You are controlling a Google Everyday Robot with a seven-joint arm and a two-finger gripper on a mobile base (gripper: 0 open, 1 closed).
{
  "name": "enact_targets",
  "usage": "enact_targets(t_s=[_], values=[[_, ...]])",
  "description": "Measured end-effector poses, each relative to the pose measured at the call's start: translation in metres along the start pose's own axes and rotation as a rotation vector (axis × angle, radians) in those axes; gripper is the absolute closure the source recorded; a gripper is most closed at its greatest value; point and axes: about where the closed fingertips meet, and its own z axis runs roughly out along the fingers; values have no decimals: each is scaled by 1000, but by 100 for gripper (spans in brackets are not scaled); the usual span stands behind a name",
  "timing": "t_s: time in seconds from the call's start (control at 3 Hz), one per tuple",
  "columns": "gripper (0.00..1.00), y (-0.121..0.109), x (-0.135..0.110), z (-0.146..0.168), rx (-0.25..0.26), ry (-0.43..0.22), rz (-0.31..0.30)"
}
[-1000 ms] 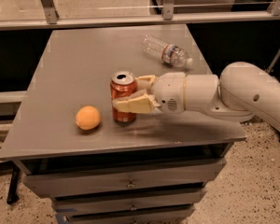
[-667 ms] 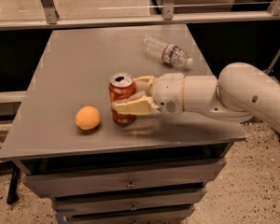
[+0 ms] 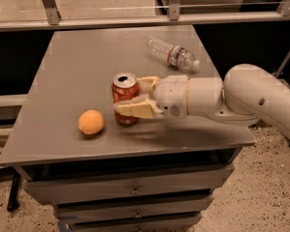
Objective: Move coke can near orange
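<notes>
Opening my gripper around the upright coke can (image 3: 122, 94) at frame centre, I see the orange (image 3: 91, 122) just lower-left, not touching.

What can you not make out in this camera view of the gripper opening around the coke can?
Camera view:
1. Script on the coke can: covered by the near finger of the gripper, opening around it near the table front.
2. Arm past its elbow: cut by the right edge.
3. Print on the water bottle: too small.
4. Lowest drawer: cut by the bottom edge.
</notes>
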Motion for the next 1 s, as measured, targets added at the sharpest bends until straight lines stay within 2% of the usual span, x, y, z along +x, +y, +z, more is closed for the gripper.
enact_targets(t_s=[0.33,0.67,1.0], values=[[0,1,-1,1,-4,1,1],[0,-7,-1,-12,32,23,0],[0,-39,-1,-56,153,62,-34]])
